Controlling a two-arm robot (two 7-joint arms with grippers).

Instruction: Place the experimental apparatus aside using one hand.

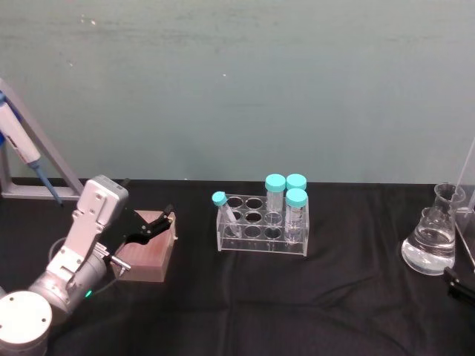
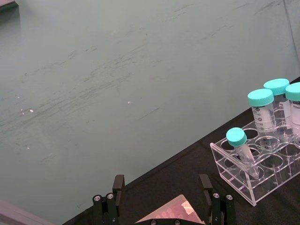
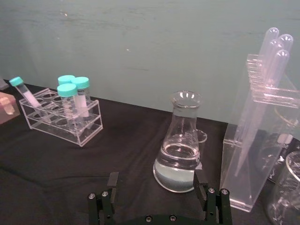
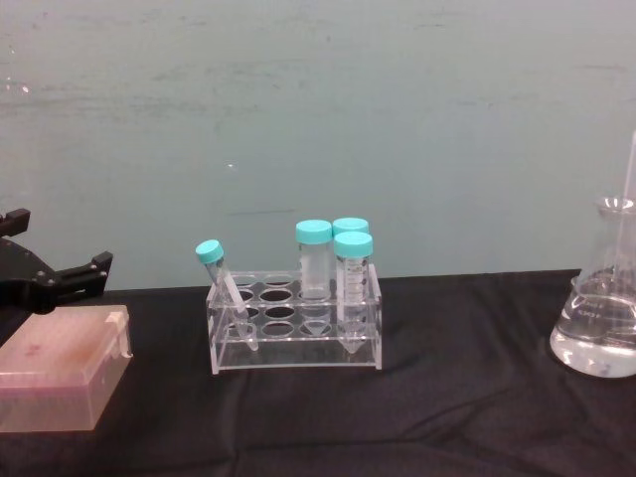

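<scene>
Left gripper (image 1: 159, 222): fingers apart, hovering over the pink box (image 1: 148, 252) near the table's (image 1: 312, 311) left edge, silver wrist angled up from the front-left corner.
Right gripper (image 3: 159, 194): fingers apart, raised at the table's right edge, pointed toward the labware, gripping nothing.
Conical flask (image 3: 180, 143): upright, clear liquid in its lower part, just ahead of the right gripper, between its open fingers in the right wrist view, untouched.
Acrylic stand (image 3: 260, 140): upright beside the flask, pipettes (image 3: 272, 51) leaning in it, near the right edge.
Beaker (image 3: 286, 192): partly visible next to the stand.
Tube rack (image 1: 263, 222): mid-table, four teal-capped tubes (image 1: 286, 193), well apart from both grippers.
</scene>
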